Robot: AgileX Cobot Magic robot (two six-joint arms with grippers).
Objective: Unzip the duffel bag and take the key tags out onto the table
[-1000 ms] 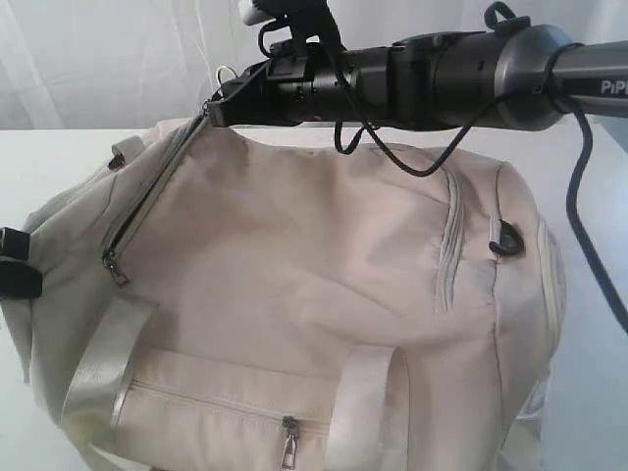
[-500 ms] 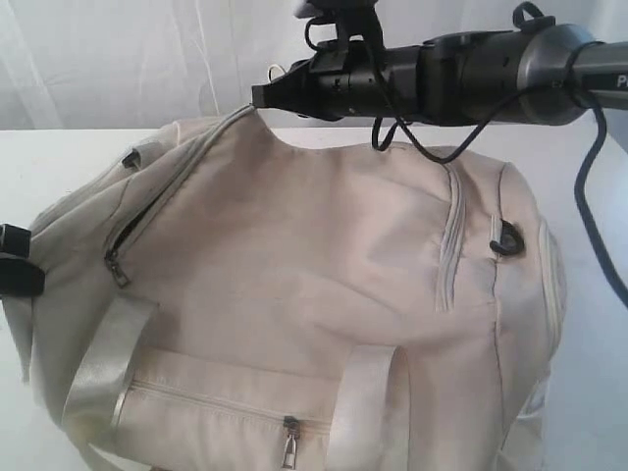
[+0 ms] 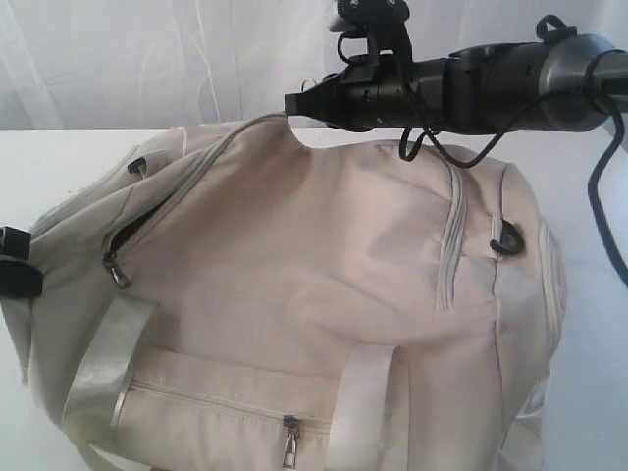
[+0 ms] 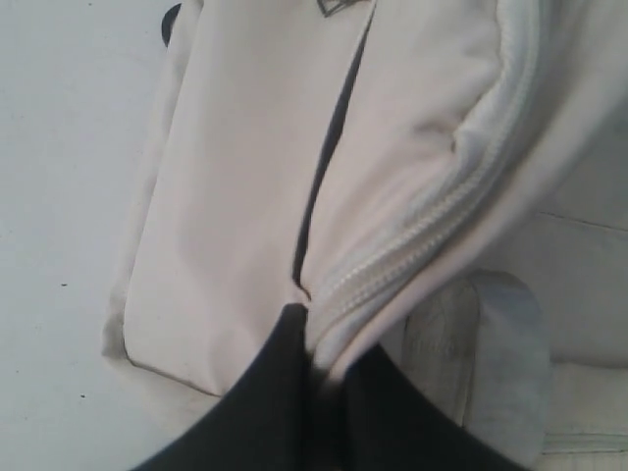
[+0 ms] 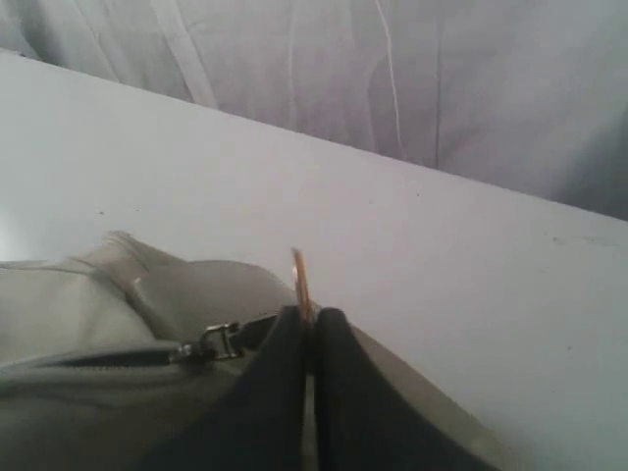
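The cream duffel bag [image 3: 294, 285] fills most of the table [image 3: 59, 157]. My right gripper [image 3: 292, 104] reaches in from the right above the bag's far top edge. It is shut on the metal ring of the zipper pull [image 5: 298, 277], with the slider [image 5: 218, 341] just behind the right gripper [image 5: 309, 319]. A dark gap [image 3: 132, 231] shows at the low end of the long zipper. At the bag's left end, my left gripper [image 3: 14, 261] is shut on bag fabric beside a zipper seam [image 4: 442, 221], seen close at the left gripper [image 4: 329, 339]. The key tags are hidden.
Satin straps [image 3: 98, 368] cross the bag's front, above a closed front pocket with a metal pull [image 3: 289, 444]. A side pocket zipper [image 3: 449, 240] and a black ring [image 3: 505, 238] sit at the right end. A white curtain [image 3: 147, 59] hangs behind the table.
My right gripper has travelled to the right along the bag's top with the zipper pull in it. The dark gap at the zipper's low end has widened. The left gripper has stayed put.
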